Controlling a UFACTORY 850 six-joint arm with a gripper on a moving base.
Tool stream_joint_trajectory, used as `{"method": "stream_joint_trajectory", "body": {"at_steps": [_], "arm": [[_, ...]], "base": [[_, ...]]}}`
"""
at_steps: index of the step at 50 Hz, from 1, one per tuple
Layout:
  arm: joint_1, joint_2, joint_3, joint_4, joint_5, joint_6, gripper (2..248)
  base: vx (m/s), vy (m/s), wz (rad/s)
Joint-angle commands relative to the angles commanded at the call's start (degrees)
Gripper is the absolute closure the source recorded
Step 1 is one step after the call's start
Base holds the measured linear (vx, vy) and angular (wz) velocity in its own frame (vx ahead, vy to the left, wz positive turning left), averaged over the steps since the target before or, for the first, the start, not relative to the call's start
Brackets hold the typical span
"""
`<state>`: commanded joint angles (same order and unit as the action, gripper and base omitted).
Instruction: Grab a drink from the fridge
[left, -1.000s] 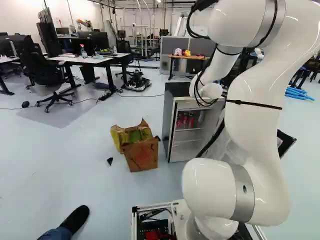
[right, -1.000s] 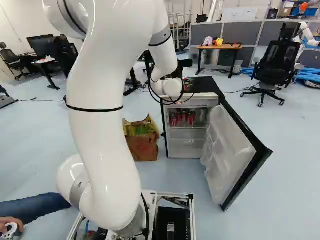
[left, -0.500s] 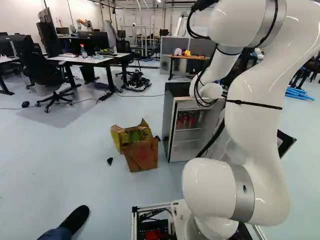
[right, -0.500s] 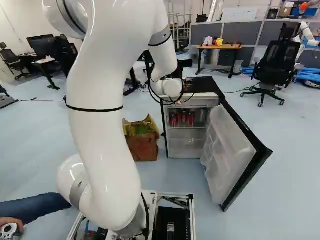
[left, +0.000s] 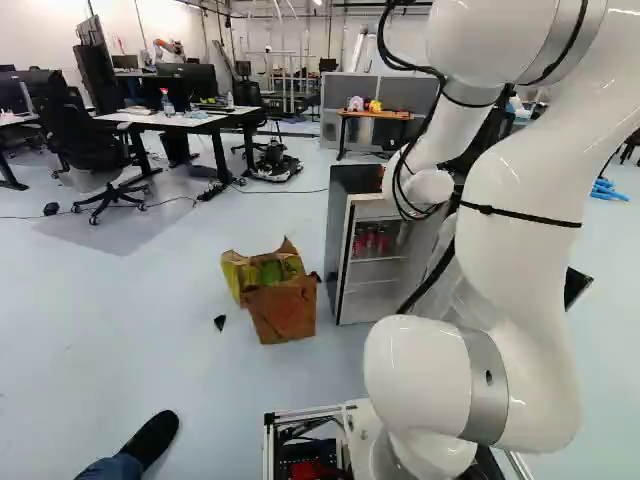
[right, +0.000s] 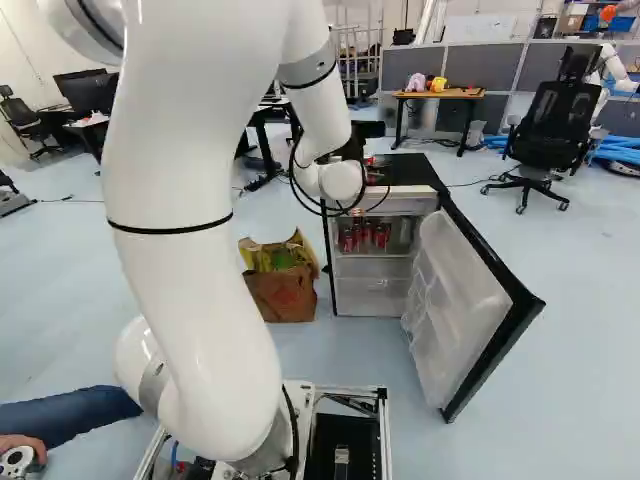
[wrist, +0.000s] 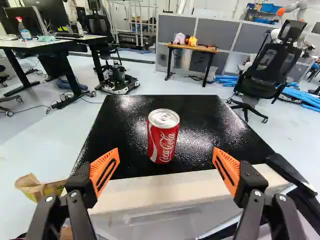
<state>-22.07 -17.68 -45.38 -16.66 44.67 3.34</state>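
Gripper (wrist: 166, 150): one, jaws wide, empty. Red can (wrist: 163, 137): one, upright on fridge top (wrist: 210, 125), twelve o'clock; likely placed. Best retreat: straight toward six.

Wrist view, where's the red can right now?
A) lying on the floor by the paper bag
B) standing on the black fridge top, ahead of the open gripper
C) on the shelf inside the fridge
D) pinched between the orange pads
B: the can stands upright on the fridge top, with the gripper open short of it.
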Motion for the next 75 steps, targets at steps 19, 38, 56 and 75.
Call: {"method": "stream_joint_trajectory", "body": {"at_steps": [19, 38, 56, 75], "arm": [[-2.9, 2.5, 3.0, 0.0, 0.0, 0.0, 3], [-6.5, 4.9, 4.1, 0.0, -2.4, 0.0, 3], [-9.9, 7.7, 4.7, 0.0, -5.6, 0.0, 3], [-13.6, 10.1, 4.8, 0.8, -10.3, 0.0, 3]], "base": [[0.000, 0.000, 0.000], [0.000, 0.000, 0.000], [0.000, 0.000, 0.000], [0.000, 0.000, 0.000]]}}
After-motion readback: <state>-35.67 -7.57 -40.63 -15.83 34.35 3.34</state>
